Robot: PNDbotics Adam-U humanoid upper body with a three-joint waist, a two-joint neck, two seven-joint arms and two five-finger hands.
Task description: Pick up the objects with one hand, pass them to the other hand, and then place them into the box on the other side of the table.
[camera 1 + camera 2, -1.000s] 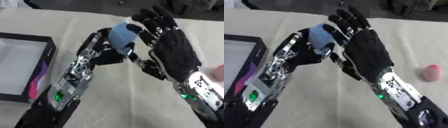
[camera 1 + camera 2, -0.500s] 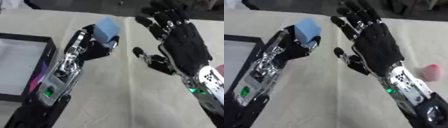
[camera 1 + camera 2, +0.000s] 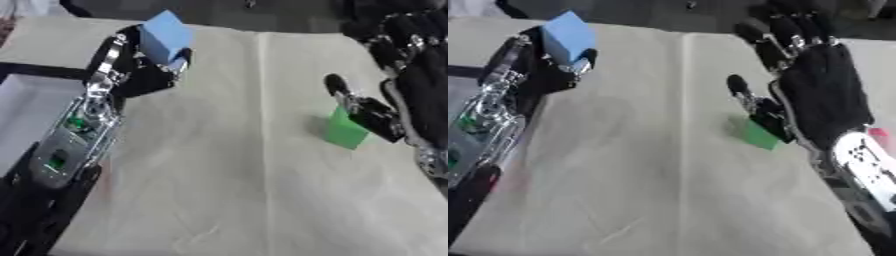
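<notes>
Currently, per both eye views:

left hand (image 3: 140,70): raised over the tabletop's left part, fingers curled round the blue block (image 3: 165,36); grasping it.
blue block: light blue cube, tilted, sticking up out of the top of the left hand, clear of the tabletop. A small pale patch shows just beneath it at the fingers; can't make out what it is.
right hand (image 3: 820,95): on the right side, back of the hand towards the camera, fingers straight and spread, pointing to the far edge, thumb (image 3: 750,100) sticking out to the left. Released, holding nothing.
gap between hands: well apart, bare cloth between them.
green block (image 3: 344,129): lying on the tabletop below the right hand's thumb, partly hidden behind it. Touching or not: not touching.
box (image 3: 26,107): at the left edge, dark rim with a pale inside, partly covered by the left forearm (image 3: 74,140). Blue block is above the tabletop near its far corner, not inside it.
pink thing (image 3: 878,133): small bit showing at the right edge behind the right wrist; shape not clear.
tabletop (image 3: 236,200): covered in a creased off-white cloth, one fold line running from near to far down the middle.
</notes>
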